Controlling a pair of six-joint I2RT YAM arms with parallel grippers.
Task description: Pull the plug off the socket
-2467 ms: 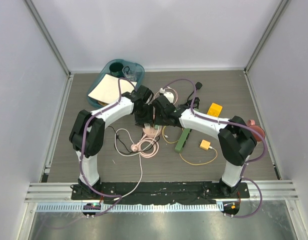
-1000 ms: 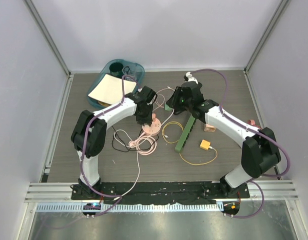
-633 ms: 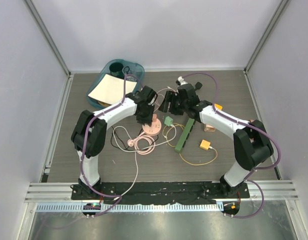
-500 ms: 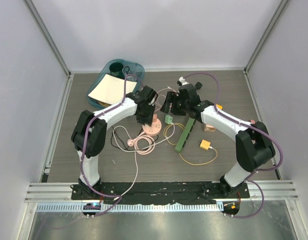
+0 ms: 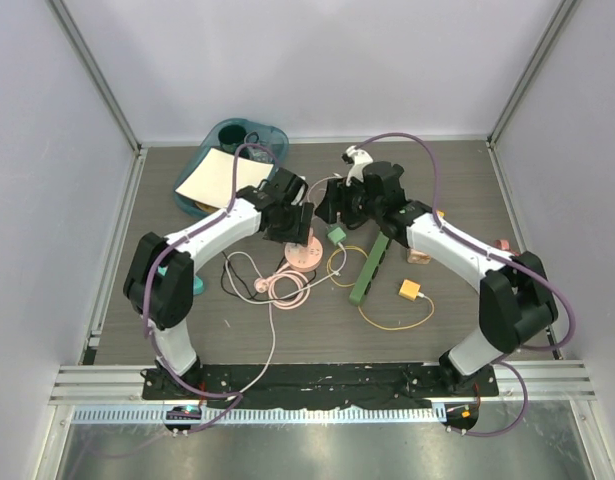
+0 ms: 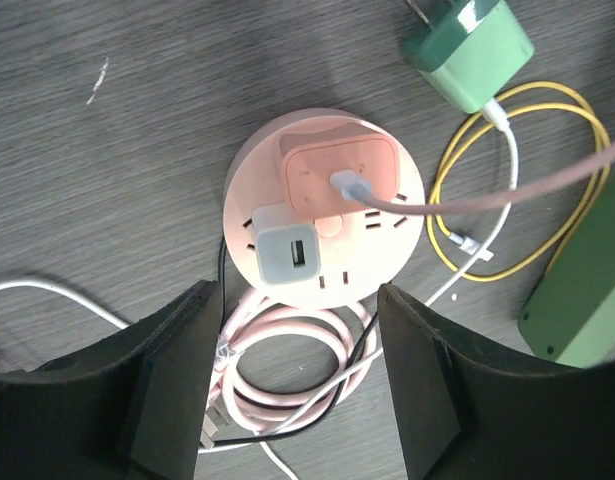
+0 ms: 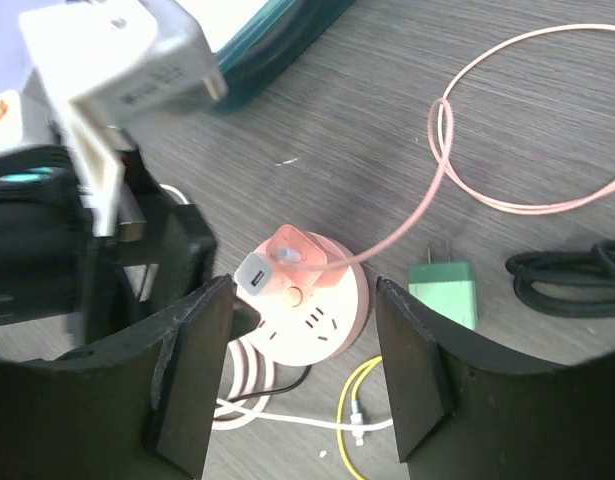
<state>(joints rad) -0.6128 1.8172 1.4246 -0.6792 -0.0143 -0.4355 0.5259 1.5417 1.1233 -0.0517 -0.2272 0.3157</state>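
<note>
Left gripper (image 6: 297, 335) and right gripper (image 7: 302, 330) have opened; one socket (image 6: 395, 245) holds two plugs (image 6: 337, 175) (image 6: 289, 258), one green plug (image 6: 477, 45) loose.

The grey wood-grain table (image 5: 327, 345) is carrying a round pink socket (image 5: 305, 256) at centre frame, with a green plug (image 5: 337, 236) lying loose just to its upper right, and a long green power strip (image 5: 368, 266) is lying further right. A teal tub (image 5: 219, 135) is sitting at upper left, and at lower right a yellow adapter (image 5: 410, 290) is resting with its yellow cable (image 5: 397, 324) looping below it.
</note>
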